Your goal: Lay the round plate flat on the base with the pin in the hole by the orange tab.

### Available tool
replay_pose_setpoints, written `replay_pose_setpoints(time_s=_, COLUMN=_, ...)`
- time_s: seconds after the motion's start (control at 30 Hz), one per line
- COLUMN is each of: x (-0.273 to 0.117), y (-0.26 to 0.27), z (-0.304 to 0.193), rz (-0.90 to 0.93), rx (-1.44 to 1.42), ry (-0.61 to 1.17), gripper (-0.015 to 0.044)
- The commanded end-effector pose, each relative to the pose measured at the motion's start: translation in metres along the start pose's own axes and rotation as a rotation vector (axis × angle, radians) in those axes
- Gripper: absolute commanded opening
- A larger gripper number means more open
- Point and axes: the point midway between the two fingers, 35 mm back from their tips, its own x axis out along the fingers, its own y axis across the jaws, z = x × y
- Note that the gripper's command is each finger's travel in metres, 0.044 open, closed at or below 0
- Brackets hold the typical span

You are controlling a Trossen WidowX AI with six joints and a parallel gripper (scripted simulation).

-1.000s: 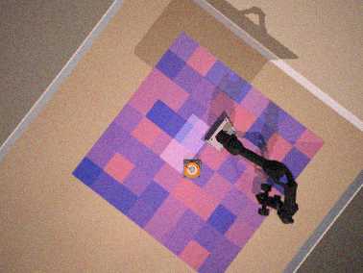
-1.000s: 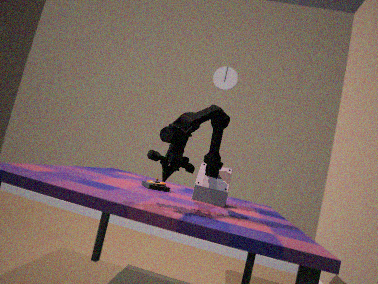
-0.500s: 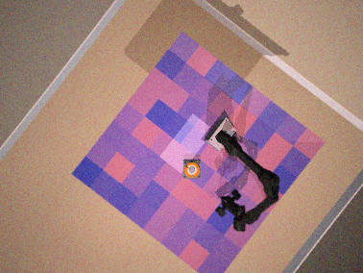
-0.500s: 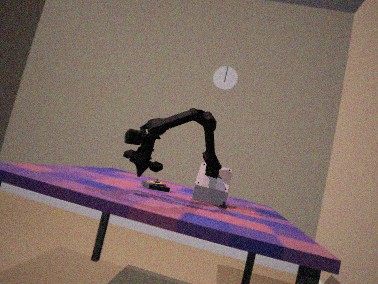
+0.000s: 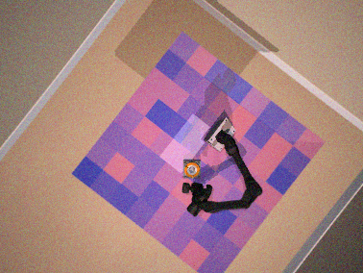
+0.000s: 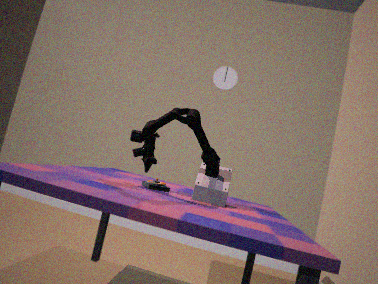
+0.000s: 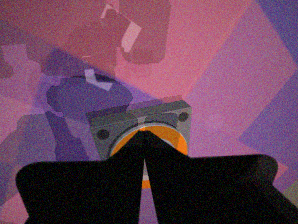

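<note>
Top view: a tan floor (image 5: 53, 216) fills the left of the frame, bordered by a pale strip running diagonally from lower left to upper centre. Set on it as a diamond is a checkered table top of pink, purple and blue squares (image 5: 144, 130). Just below the diamond's centre sits the small grey square base (image 5: 192, 168) carrying the round orange-rimmed plate (image 5: 191, 169). Directly below the plate is the black parallel-jaw gripper (image 5: 189, 186), near it. The black jointed arm (image 5: 245, 187) bends out to the right and back up to its pale box-shaped mount (image 5: 220, 132), above and right of the plate.

Exterior view: the table top (image 6: 100, 192) slopes down to the right on dark legs before a plain beige wall bearing a round white clock (image 6: 225, 78) at upper right. The base and plate (image 6: 155, 185) lie low on the surface, left of the mount (image 6: 212, 187). The gripper (image 6: 148, 167) hangs point-down above and just left of them, apart from the plate.

Wrist view: the grey base (image 7: 145, 122) shows two dark round screw heads at its corners; the plate's orange rim (image 7: 165, 137) curves across it, mostly hidden behind the dark fingers. The pin, the tab and the hole cannot be made out, nor whether the plate lies flat.

The jaws are clenched together, gripping nothing.
</note>
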Motion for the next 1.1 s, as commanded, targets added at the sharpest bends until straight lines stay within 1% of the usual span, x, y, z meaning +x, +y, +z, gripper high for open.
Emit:
replay_pose_setpoints(time_s=0.0, x=0.006, y=-0.036, z=-0.03, rz=0.086, rx=0.209, ry=-0.029, gripper=0.0)
replay_pose_setpoints(time_s=0.13, x=0.011, y=-0.077, z=-0.072, rz=0.195, rx=0.471, ry=-0.088, gripper=0.0)
replay_pose_setpoints(time_s=0.23, x=0.012, y=-0.082, z=-0.08, rz=0.215, rx=0.514, ry=-0.101, gripper=0.0)
replay_pose_setpoints(time_s=0.43, x=0.016, y=-0.082, z=-0.079, rz=0.215, rx=0.514, ry=-0.101, gripper=0.0)
replay_pose_setpoints(time_s=0.7, x=0.058, y=-0.073, z=-0.073, rz=0.217, rx=0.514, ry=-0.101, gripper=0.0)
replay_pose_setpoints(time_s=1.07, x=0.06, y=-0.072, z=-0.08, rz=0.217, rx=0.514, ry=-0.101, gripper=0.0)
